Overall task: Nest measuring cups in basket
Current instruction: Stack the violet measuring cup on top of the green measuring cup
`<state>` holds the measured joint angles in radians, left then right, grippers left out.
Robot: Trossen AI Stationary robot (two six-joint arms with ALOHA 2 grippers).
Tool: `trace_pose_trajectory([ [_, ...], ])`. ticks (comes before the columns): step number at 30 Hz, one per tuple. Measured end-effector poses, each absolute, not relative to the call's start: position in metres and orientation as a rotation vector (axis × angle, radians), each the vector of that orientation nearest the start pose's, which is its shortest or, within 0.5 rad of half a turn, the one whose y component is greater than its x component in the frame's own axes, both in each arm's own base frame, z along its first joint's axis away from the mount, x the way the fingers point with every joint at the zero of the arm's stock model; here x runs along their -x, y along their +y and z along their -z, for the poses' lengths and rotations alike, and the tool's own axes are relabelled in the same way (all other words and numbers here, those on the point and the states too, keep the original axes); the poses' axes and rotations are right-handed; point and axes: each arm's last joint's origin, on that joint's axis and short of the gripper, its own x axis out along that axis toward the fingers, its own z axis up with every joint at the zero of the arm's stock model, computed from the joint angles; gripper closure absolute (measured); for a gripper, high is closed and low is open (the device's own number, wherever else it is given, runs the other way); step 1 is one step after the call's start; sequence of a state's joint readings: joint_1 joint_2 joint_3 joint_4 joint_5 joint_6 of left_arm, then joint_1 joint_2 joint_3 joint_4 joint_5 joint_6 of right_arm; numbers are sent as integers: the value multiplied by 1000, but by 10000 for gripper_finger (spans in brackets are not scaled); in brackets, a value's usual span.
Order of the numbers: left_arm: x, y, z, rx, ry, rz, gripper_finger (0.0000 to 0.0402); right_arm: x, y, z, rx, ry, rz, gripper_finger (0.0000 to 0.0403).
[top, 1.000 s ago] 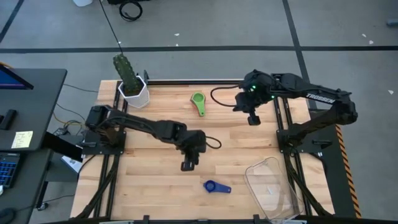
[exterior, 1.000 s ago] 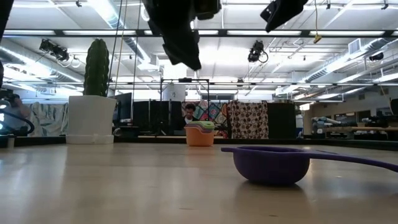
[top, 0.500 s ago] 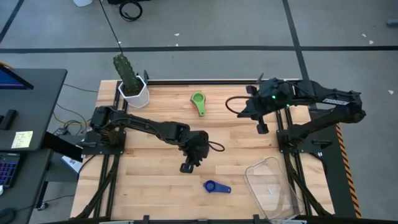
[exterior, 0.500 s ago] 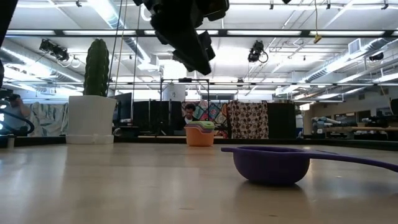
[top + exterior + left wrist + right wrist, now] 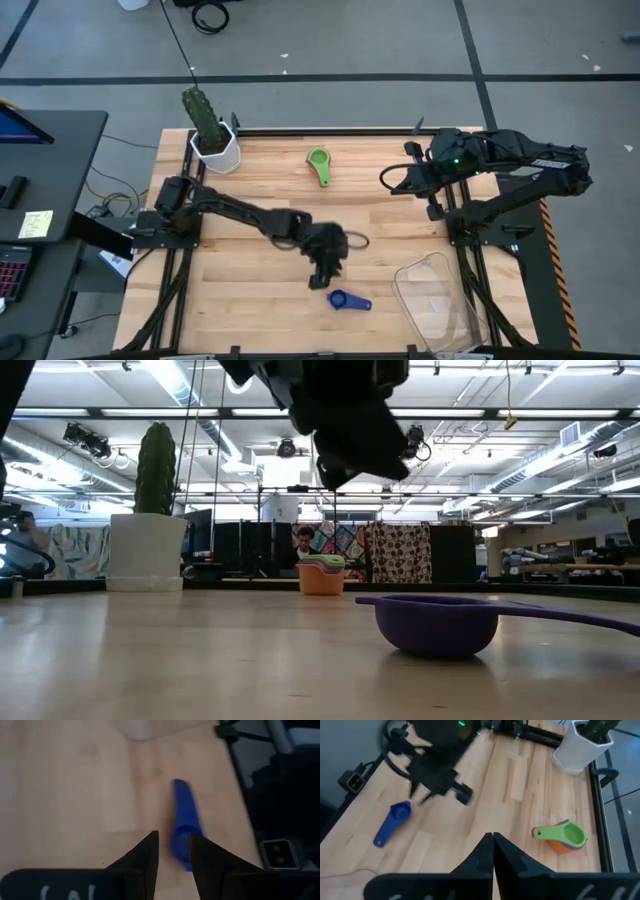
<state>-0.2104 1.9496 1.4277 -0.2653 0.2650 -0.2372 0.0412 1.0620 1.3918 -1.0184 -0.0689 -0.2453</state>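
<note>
A dark blue measuring cup (image 5: 347, 299) lies alone on the table near the near edge, bowl down on the wood in the low view (image 5: 437, 623), with its flat handle level. My left gripper (image 5: 322, 279) hangs open just above and beside it; in the left wrist view the cup (image 5: 184, 812) shows past the parted fingers (image 5: 173, 847). A nested stack of cups with green on top (image 5: 319, 164) stands on the table's far middle (image 5: 564, 837). The clear basket (image 5: 420, 271) stands at the near right corner. My right gripper (image 5: 433, 209) is shut and raised by the right edge.
A white pot holding a cactus (image 5: 213, 143) stands at the far left corner (image 5: 578, 746). Bare wood lies between the stack, the blue cup and the basket. The right arm's stand (image 5: 500, 215) runs along the right edge.
My left gripper has moved toward the table's right and near edges, ending over the dark blue cup. My right gripper has drawn back from the table's middle toward the right edge. The cups and the basket have stayed in place.
</note>
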Motion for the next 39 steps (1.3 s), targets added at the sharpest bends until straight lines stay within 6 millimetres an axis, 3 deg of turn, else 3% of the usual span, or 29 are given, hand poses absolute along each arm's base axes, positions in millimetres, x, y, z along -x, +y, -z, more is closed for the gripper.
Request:
trace_pose_trajectory([
  [7, -413, -134, -189, 207, 888, 371, 292, -170, 15, -407, 236, 703, -228, 394],
  [12, -414, -149, -172, 139, 888, 299, 292, -168, 21, -407, 243, 709, -263, 394],
  [22, -419, -148, -149, 165, 917, 207, 292, -166, 33, -407, 247, 706, -323, 394],
  [39, -424, -149, -125, 141, 948, 250, 301, -165, 37, -406, 229, 719, -335, 394],
])
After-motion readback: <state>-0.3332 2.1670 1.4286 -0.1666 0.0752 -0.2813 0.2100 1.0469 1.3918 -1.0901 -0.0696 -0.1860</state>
